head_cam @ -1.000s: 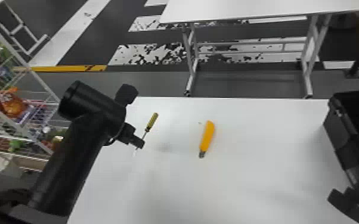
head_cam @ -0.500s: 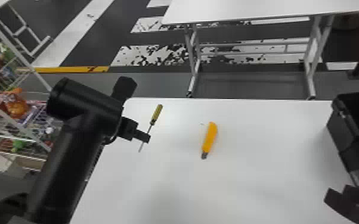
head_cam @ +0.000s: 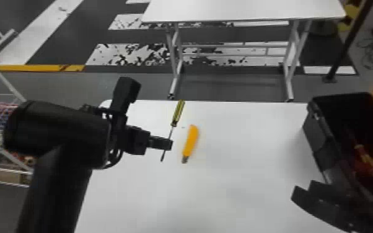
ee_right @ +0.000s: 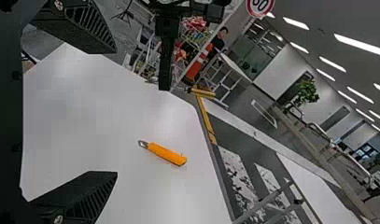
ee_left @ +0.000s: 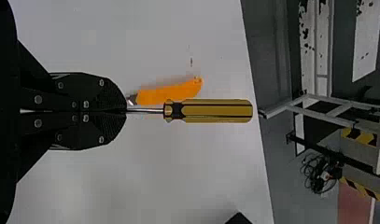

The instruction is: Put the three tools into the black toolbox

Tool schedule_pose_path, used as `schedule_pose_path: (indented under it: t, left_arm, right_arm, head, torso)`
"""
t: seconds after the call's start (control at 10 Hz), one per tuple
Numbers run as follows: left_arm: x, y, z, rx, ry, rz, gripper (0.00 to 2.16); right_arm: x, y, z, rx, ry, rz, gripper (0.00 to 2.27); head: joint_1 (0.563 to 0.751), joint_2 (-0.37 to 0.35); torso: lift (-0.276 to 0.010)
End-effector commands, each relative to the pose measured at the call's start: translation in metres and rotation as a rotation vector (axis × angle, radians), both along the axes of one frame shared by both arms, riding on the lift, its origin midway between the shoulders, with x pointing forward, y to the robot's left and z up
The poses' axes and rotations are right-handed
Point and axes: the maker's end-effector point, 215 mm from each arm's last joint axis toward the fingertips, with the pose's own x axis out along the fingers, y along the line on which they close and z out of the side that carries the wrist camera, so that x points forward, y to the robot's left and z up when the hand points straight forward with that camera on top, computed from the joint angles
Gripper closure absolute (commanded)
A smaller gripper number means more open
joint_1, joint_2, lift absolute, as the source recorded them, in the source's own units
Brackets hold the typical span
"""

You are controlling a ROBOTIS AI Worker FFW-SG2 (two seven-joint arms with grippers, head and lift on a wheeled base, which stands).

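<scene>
Count: 1 screwdriver [head_cam: 178, 112], 1 orange knife [head_cam: 191, 141], 1 black toolbox [head_cam: 317, 131], 1 tool in the toolbox [head_cam: 365, 161] (red/yellowish, type can't tell), 2 grippers.

L gripper [head_cam: 169, 144] has its fingers brought together on the screwdriver's metal shaft, no gap at tips. Yellow handle sticks out past the fingertips, pointing away from the robot; shaft tip points back toward it. Screwdriver is up off the white table [head_cam: 241, 148]. Knife lies flat on table, near L gripper, just to its right in head view, metal end toward the robot. Toolbox is at the table's R side, lid not over the opening, well apart from L gripper. R gripper [head_cam: 303, 190] is beside the toolbox, fingers wide apart, nothing held.

Vs. 0.5 s ago: L gripper + screwdriver moved R, now much closer to the knife. Head view also swung R, so knife & toolbox appear farther L; more of the toolbox inside shows, incl. the tool.
</scene>
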Motion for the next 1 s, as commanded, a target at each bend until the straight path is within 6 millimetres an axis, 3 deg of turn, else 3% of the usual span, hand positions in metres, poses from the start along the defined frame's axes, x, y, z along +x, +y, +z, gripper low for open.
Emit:
schedule_pose_path:
  t: [0.0,0.5,0.9]
  left_arm:
    - [-0.017,-0.04,-0.003,-0.046,0.012,-0.046,1.8]
    - [-0.06,-0.118,-0.012,-0.184,0.077,-0.132,1.85]
    - [-0.093,-0.176,0.001,-0.351,0.134,-0.208,1.85]
  right_arm:
    - [0.003,0.001,0.004,-0.001,-0.011,-0.001,0.07]
    - [0.023,-0.005,0.008,0.007,-0.045,-0.021,0.07]
    - [0.03,-0.007,0.003,0.015,-0.044,-0.026,0.07]
  head:
    - [0.695,0.086]
    - [0.695,-0.082]
    - [0.695,-0.189]
  torso:
    - [-0.051]
    - [-0.051]
    - [-0.051]
